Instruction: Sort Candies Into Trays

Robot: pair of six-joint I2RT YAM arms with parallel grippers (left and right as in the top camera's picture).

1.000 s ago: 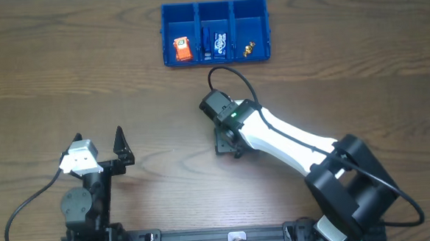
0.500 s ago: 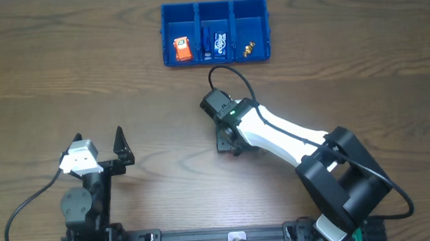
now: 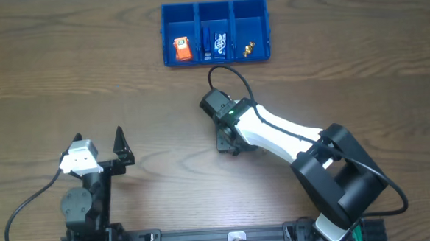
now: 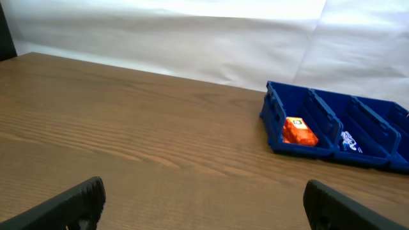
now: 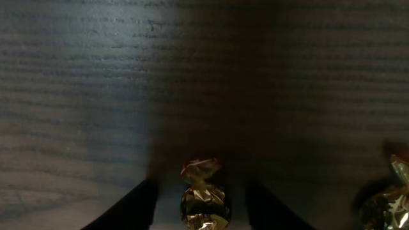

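Gold-wrapped candy [image 5: 204,203] is seen lying on the wooden worktop [image 3: 66,84], about at its middle and on the near side of the blue tray [image 3: 214,5]. It is flanked by the two fingers of the right end effector [image 5: 199,193], which is lowered to the surface. The fingers are spread, one on each side of the wrapper, and a narrow gap is left on both sides, so nothing is clamped. A second gold-wrapped candy [image 5: 386,198] is found near the first, apart from it and outside the fingers.

Farther off, at the far middle of the worktop, the blue tray is set with three compartments side by side. An orange candy [image 3: 182,50] is held in the left compartment, a blue candy [image 3: 220,43] in the middle one, and a small gold candy [image 3: 249,49] in the right one.

At the near left, well apart from the candies and the tray, the left end effector [image 3: 98,138] is held above the worktop with its fingers wide apart and nothing between them. In its wrist view a white backdrop [image 4: 192,38] is shown beyond the far edge of the worktop.
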